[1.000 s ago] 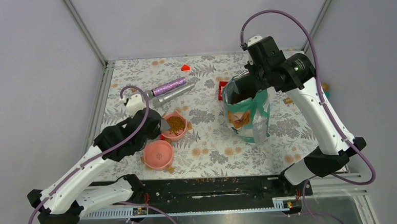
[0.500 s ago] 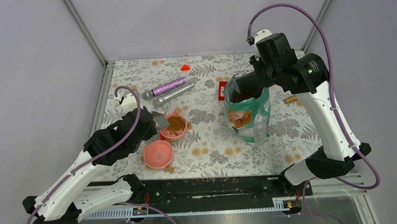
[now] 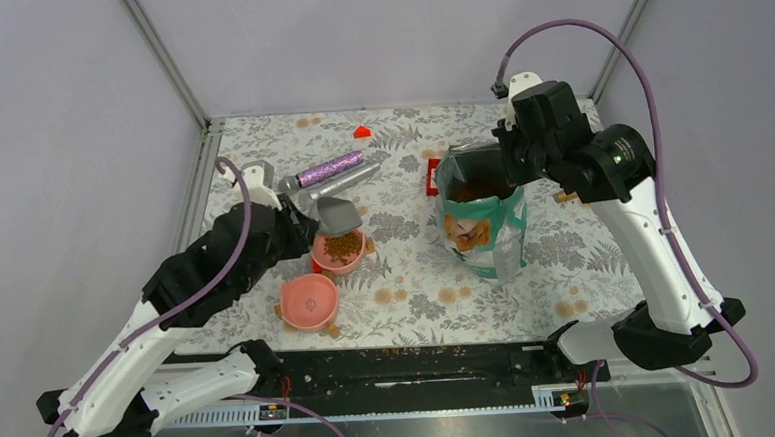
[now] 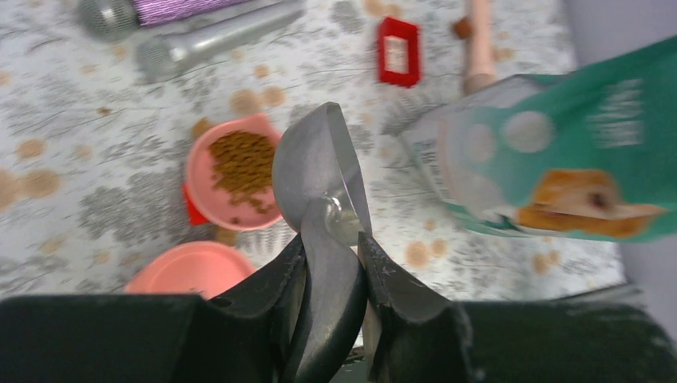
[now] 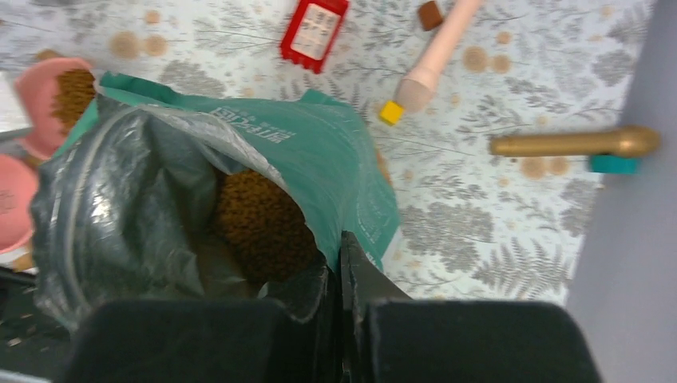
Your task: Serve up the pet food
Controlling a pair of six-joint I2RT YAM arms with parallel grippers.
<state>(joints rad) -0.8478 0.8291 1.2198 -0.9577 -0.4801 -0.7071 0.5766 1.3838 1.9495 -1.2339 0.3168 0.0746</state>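
A teal-green and silver pouch (image 3: 484, 223) stands upright and open at centre right, with brown pet food (image 5: 259, 223) inside. My right gripper (image 5: 339, 251) is shut on the pouch's right rim, one finger inside and one outside. My left gripper (image 4: 331, 243) is shut on the handle of a grey scoop (image 4: 315, 163). The scoop (image 3: 338, 216) hangs just above the far edge of a pink bowl (image 3: 342, 249) holding pet food (image 4: 239, 163). Its cup looks empty from above.
An empty pink bowl (image 3: 308, 300) sits in front of the filled one. A purple microphone (image 3: 329, 168) and a silver one (image 3: 340, 185) lie behind them. A red block (image 3: 431, 176), a pink stick (image 5: 437, 52) and a gold toy (image 5: 575, 142) lie near the pouch. Kibble litters the front rail (image 3: 421, 352).
My left arm has raised the scoop from the filled bowl's left side to above its far edge. My right gripper has barely moved, still at the pouch rim.
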